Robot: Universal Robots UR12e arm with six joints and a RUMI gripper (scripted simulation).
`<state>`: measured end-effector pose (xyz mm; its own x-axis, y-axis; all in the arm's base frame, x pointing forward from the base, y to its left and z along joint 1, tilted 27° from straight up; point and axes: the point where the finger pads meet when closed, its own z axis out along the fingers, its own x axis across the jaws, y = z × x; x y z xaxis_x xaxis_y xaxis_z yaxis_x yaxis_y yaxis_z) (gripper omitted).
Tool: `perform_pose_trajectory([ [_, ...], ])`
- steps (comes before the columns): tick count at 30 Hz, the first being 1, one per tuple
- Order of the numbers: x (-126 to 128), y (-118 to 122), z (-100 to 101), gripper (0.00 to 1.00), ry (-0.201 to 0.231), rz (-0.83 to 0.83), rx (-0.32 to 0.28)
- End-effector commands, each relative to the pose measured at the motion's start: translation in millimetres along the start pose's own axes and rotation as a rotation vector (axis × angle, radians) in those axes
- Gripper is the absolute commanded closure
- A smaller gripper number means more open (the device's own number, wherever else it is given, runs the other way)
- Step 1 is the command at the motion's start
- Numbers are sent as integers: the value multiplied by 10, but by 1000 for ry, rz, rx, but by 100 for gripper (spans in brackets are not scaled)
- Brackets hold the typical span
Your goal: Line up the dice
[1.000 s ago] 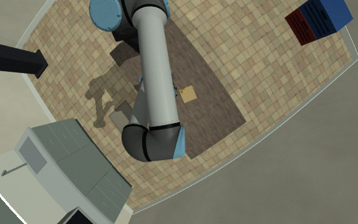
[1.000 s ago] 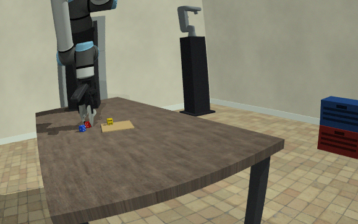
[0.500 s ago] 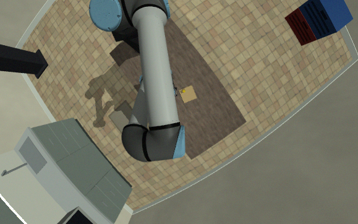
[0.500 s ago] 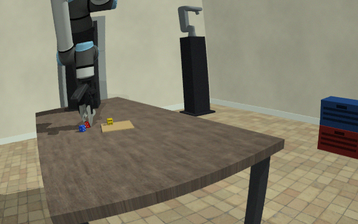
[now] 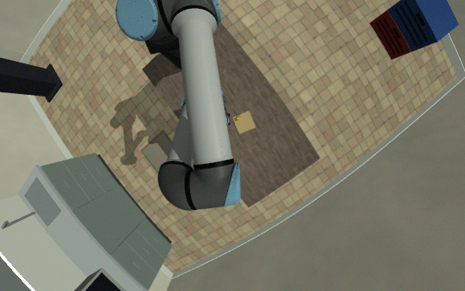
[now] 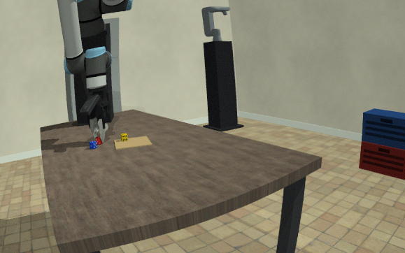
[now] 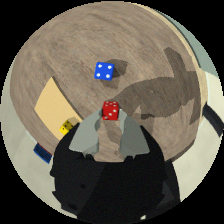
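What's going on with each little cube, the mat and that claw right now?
Small red die: gripped between the claw's fingers, off the mat.
Small blue die: flat on the wooden table, off the mat, four pips up.
Small yellow die: sitting on the mat's corner.
Flat tan square mat: lying on the table, holding one die.
Grey two-finger claw: shut on the red die.

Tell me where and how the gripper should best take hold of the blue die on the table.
Grip the blue die across two opposite vertical faces, coming straight down from above. It sits flat and alone on the table, sides free, so a top-down pinch probably keeps its number up. The gripper now clamps the red die.
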<state>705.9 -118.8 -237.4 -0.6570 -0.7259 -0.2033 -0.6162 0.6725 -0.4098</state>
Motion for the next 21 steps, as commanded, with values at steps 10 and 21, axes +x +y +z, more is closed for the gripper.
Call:
perform_pose_trajectory([
  [10,-2,-2,-35,94,0,0,0],
  [21,-2,-1,-668,94,0,0,0],
])
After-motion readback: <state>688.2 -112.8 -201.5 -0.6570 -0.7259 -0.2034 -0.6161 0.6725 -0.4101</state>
